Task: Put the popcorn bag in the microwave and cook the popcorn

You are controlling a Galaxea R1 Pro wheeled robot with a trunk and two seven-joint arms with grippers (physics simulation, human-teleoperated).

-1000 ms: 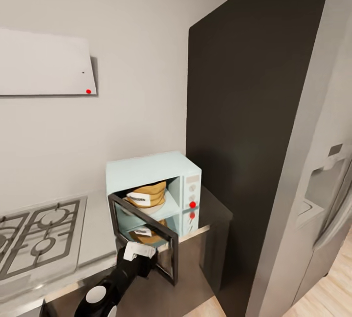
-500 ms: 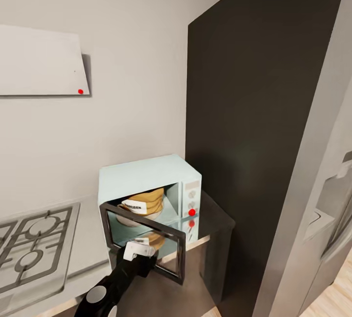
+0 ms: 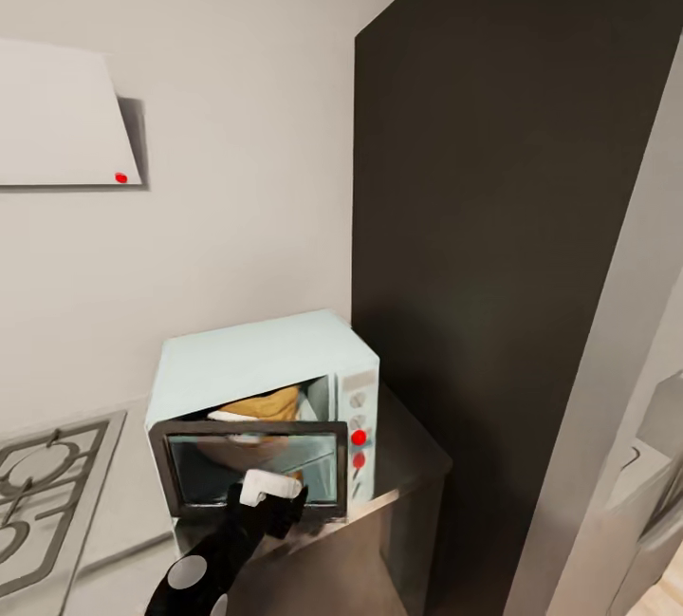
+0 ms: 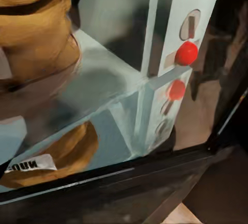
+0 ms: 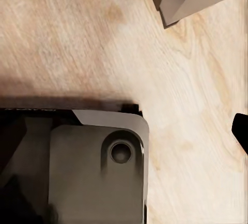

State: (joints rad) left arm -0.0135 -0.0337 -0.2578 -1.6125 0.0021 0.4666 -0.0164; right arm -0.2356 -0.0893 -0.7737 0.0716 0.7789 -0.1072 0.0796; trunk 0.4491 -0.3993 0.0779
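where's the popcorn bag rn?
Head view: the bag sits inside the microwave, behind its partly closed door, left of the knob panel. The left tool is at the door.

Microwave (image 3: 256,364): pale blue-white casing, grey-framed dark glass door (image 3: 254,461), bright red dot (image 3: 359,438) on the knob panel. Popcorn bag (image 3: 256,404): tan-brown paper with a white label (image 4: 30,163) in dark lettering; left gripper (image 3: 268,486) white at the tip on a glossy black arm. Wall pale grey, tall cabinet panel (image 3: 503,217) dark brown, hood (image 3: 62,118) white with a red dot, hob (image 3: 47,493) steel grey, floor (image 5: 103,38) light wood grain.
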